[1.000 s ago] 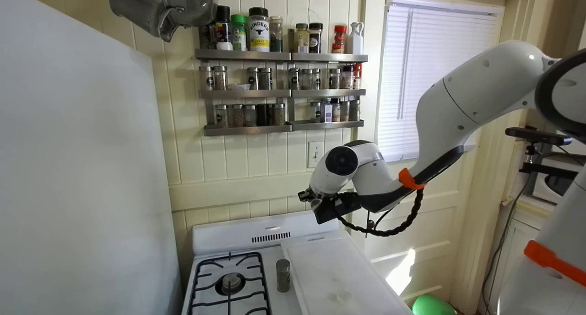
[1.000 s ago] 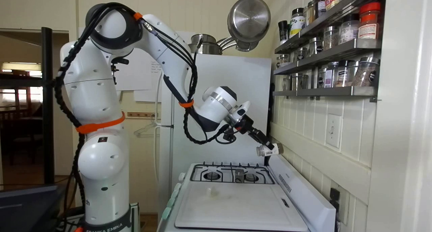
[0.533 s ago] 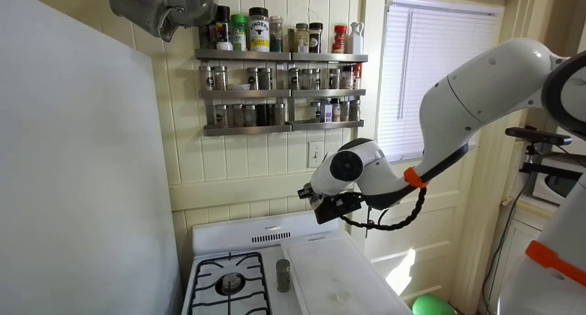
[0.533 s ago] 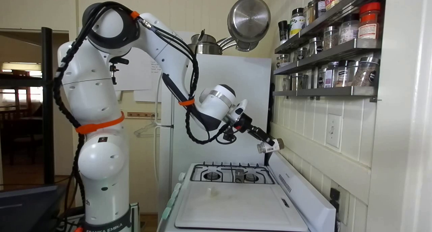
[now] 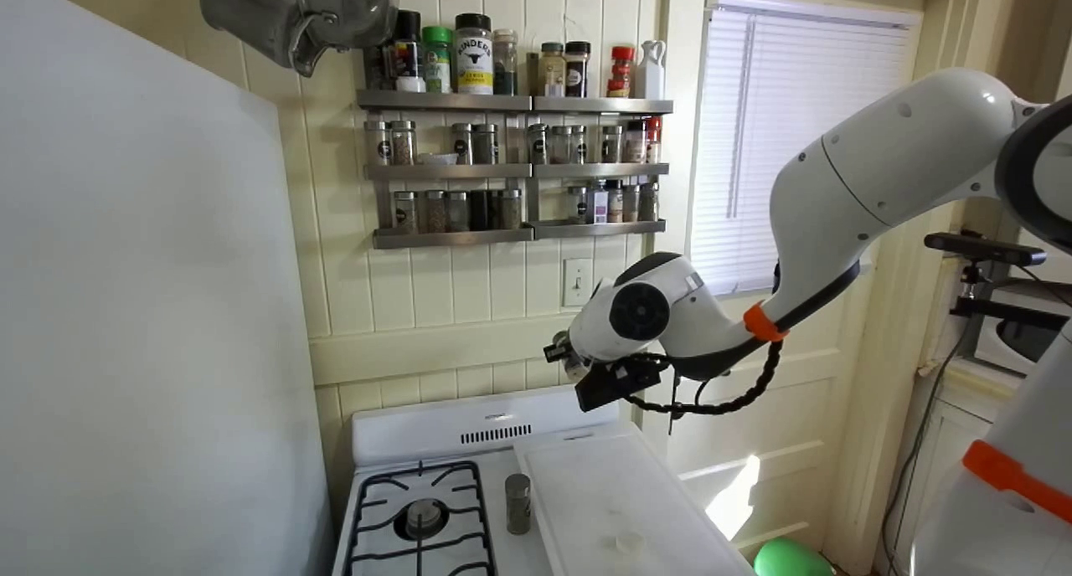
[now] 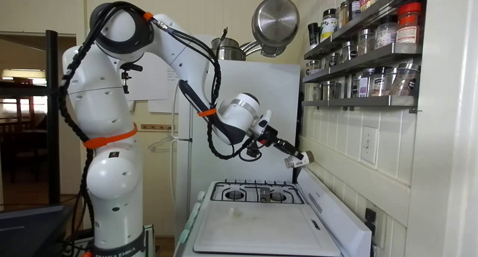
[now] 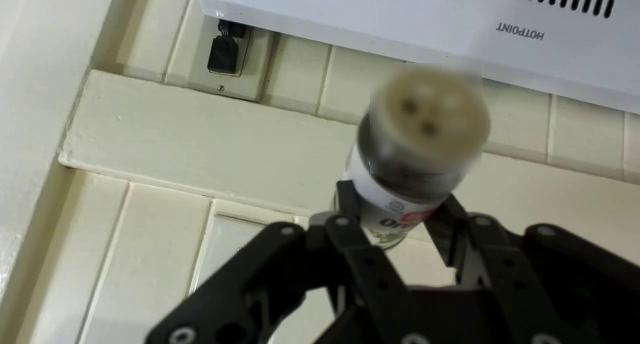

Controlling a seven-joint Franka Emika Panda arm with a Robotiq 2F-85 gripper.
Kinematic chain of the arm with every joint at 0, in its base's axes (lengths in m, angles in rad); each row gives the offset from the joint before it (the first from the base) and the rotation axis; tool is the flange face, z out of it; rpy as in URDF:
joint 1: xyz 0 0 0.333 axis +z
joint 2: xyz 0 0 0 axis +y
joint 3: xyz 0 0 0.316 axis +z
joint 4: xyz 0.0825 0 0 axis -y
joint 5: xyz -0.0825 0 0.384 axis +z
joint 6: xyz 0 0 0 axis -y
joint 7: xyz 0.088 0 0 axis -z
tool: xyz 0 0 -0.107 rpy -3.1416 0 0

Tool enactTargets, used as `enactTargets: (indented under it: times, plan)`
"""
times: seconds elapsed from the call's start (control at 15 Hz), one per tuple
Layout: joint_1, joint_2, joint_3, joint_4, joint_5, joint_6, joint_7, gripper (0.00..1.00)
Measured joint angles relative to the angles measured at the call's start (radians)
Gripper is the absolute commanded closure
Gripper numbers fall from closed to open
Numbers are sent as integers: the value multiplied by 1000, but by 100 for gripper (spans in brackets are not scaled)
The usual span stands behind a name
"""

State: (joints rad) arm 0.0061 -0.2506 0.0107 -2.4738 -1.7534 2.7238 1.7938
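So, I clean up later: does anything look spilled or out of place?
Yes: a yellowish smudge mars the white panel, possibly a stain. An upright jar stands on the stove, not the shelves; the end effector holds a tilted jar.

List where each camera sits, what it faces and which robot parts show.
Exterior view: beside the fridge, facing the shelves; arm at picture right.
Exterior view: across the stove from the fridge, facing it; arm at picture left.
Wrist view: behind the gripper, facing the wall; the gripper alone shows, holding a jar.
Both exterior views share stove, shelves, arm, fridge.
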Motion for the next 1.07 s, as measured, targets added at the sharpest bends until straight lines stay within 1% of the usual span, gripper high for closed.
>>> enactTargets:
  times: [0.67,1.07]
  plan:
    - [0,-24,11,0,-143,-11,126,87]
    - [4,-40,22,-10,-204,-55,198,87]
